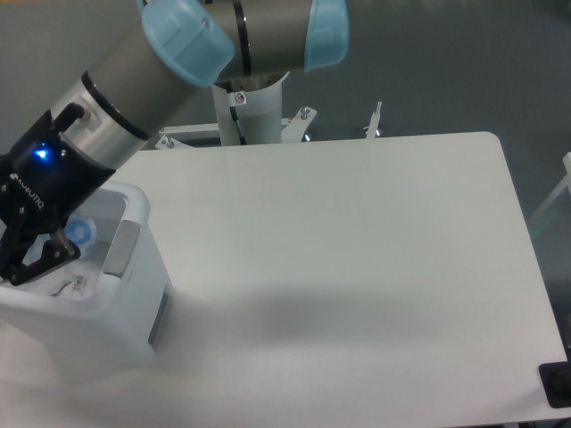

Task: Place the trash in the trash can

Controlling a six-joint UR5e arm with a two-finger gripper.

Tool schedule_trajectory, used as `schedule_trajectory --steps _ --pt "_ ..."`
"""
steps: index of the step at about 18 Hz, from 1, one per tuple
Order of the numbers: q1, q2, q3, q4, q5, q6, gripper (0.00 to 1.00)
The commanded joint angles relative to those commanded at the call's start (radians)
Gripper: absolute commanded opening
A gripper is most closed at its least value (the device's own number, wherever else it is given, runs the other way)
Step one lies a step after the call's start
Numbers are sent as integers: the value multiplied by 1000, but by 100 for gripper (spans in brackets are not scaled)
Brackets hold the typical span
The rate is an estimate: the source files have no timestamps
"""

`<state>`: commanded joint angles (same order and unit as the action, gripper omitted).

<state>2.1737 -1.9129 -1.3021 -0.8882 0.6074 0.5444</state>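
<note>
One arm: UR5e reaching in from the top toward the far left edge of the frame
Gripper (22, 254): black, blue LED lit, white lettering on the body too blurry to read; partly cut off by the frame, can't tell if the jaws are spread or closed
Bottle (78, 234): only the blue cap shows, inside the bin opening right by the fingers
Trash can (134, 294): white, lower left, grey panel on its side
Table (357, 267): white, fills the middle and right
</note>
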Motion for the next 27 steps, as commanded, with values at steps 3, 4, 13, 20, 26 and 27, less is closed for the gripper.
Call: schedule_trajectory --steps 3,4,13,20,26,27 --pt "-11 28 -58 0 2 49 74" --pt "-11 38 -72 0 2 52 85" --pt "61 112 -143 2 2 58 100" --pt "259 130 -147 -3 8 57 100" --pt "362 98 -200 -6 289 146 100" --pt "377 95 -207 -6 358 169 100"
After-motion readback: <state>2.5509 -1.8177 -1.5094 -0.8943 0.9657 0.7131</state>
